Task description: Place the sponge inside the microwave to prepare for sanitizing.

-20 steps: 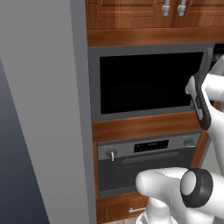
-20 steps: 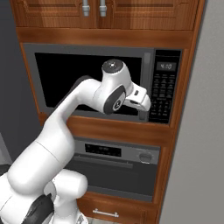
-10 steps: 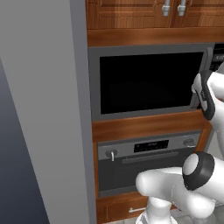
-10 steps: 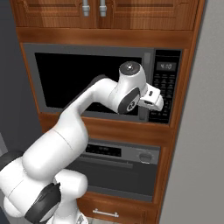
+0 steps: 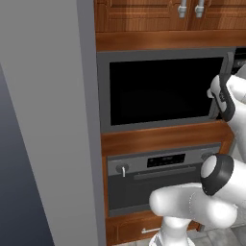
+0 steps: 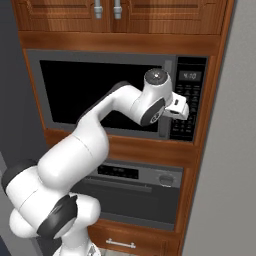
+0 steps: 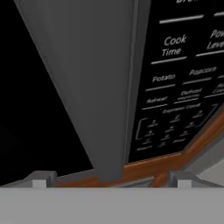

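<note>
The microwave (image 6: 100, 85) is built into the wooden cabinet wall, its black glass door (image 5: 163, 89) closed. My gripper (image 6: 181, 107) hovers at the door's right edge, just in front of the grey vertical handle strip (image 7: 105, 87) and beside the keypad (image 7: 183, 78). In the hand view my gripper (image 7: 111, 178) is open, its two fingertips (image 7: 41, 177) standing wide on either side of the strip with nothing held. The sponge is out of view.
A grey oven (image 6: 130, 185) with a knob and bar handle sits under the microwave, with a wooden drawer (image 6: 120, 242) beneath it. Wooden cupboards (image 6: 107, 15) hang above. A tall grey panel (image 5: 48, 120) stands to the left.
The hand has moved slightly further to the right at the microwave door's right edge, by the keypad. The jaws have stayed open.
</note>
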You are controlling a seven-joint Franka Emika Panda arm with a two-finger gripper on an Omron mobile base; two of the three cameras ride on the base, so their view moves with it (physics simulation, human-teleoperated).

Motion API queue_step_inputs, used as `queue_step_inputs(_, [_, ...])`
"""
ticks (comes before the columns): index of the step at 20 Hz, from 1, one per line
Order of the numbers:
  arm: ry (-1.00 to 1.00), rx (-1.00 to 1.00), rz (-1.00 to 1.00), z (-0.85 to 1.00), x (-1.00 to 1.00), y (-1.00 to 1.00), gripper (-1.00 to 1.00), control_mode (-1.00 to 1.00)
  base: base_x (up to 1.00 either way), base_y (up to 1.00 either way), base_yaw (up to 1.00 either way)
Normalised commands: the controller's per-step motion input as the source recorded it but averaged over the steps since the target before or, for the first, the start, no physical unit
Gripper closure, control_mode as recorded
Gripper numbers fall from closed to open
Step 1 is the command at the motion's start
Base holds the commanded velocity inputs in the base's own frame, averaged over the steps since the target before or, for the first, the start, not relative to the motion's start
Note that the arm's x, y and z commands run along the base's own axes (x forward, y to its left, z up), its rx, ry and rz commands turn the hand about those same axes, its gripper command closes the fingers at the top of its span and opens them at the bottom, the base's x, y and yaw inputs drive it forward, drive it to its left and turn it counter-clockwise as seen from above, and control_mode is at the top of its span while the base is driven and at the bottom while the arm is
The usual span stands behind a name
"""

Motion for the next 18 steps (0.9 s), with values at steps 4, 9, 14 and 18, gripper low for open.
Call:
queue_step_inputs(4, [-0.01, 0.00, 0.01, 0.00, 0.34, -0.02, -1.00, -1.00, 0.00, 0.00, 0.00])
queue_step_inputs(9, [-0.04, 0.00, 0.00, 0.00, 0.38, -0.02, -1.00, -1.00, 0.00, 0.00, 0.00])
queue_step_inputs(14, [-0.07, 0.00, 0.08, -0.01, 0.28, -0.15, -1.00, -1.00, 0.00, 0.00, 0.00])
queue_step_inputs(18, [-0.07, 0.00, 0.13, -0.03, 0.29, -0.07, 1.00, -1.00, 0.00, 0.00, 0.00])
